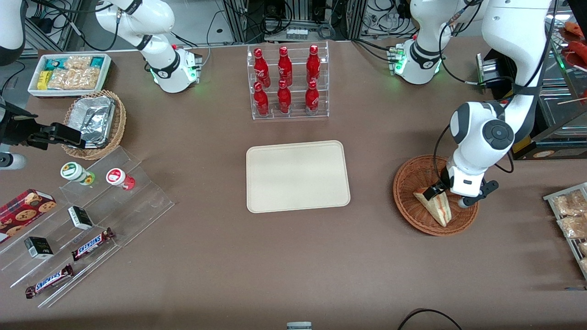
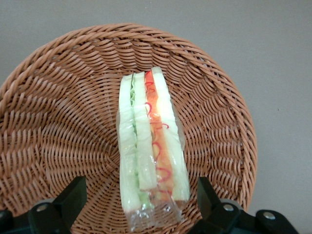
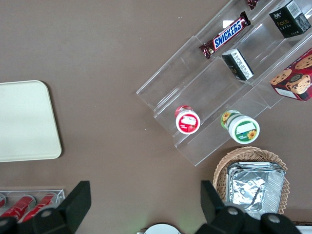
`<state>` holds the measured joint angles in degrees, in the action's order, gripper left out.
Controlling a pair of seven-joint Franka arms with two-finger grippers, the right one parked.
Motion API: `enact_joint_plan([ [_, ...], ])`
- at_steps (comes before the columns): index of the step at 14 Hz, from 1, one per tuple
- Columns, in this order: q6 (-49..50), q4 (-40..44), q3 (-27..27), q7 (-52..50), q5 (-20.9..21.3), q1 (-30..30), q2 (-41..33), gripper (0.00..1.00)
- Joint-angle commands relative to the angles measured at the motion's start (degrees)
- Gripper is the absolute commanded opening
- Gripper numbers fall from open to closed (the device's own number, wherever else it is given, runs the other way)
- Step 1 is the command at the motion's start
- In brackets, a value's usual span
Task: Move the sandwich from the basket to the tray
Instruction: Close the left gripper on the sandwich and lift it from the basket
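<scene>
The wrapped sandwich (image 1: 435,208) lies in the round reddish-brown basket (image 1: 406,190) toward the working arm's end of the table. In the left wrist view the sandwich (image 2: 151,146) shows white bread with green and orange-red layers, lying on the basket's weave (image 2: 58,126). My left gripper (image 1: 447,197) is low over the basket, open, with one finger on each side of the sandwich's wide end (image 2: 140,184); a gap shows between each finger and the wrap. The cream tray (image 1: 297,176) lies bare at mid-table, apart from the basket, and its corner shows in the right wrist view (image 3: 24,122).
A clear rack of red bottles (image 1: 288,82) stands farther from the camera than the tray. A stepped acrylic shelf (image 1: 91,220) with snacks, a lighter basket with foil containers (image 1: 94,121) and a white bin (image 1: 69,73) lie toward the parked arm's end. Bagged snacks (image 1: 568,213) lie at the working arm's end.
</scene>
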<state>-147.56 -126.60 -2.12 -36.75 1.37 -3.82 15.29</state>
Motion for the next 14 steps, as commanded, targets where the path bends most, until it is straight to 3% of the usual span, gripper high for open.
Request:
enact_joint_plan([
  [1, -1.50, 0.74, 0.36, -0.95, 0.39, -0.23, 1.93, 0.89],
  [3, -1.50, 1.88, 0.36, -0.86, 0.30, -0.14, 3.07, 0.63],
  [5, -1.15, 2.68, 0.45, -0.34, 0.39, -0.22, 3.34, 0.00],
  [14, 11.13, 6.98, 0.10, -0.60, 4.70, -1.54, -1.40, 0.00],
])
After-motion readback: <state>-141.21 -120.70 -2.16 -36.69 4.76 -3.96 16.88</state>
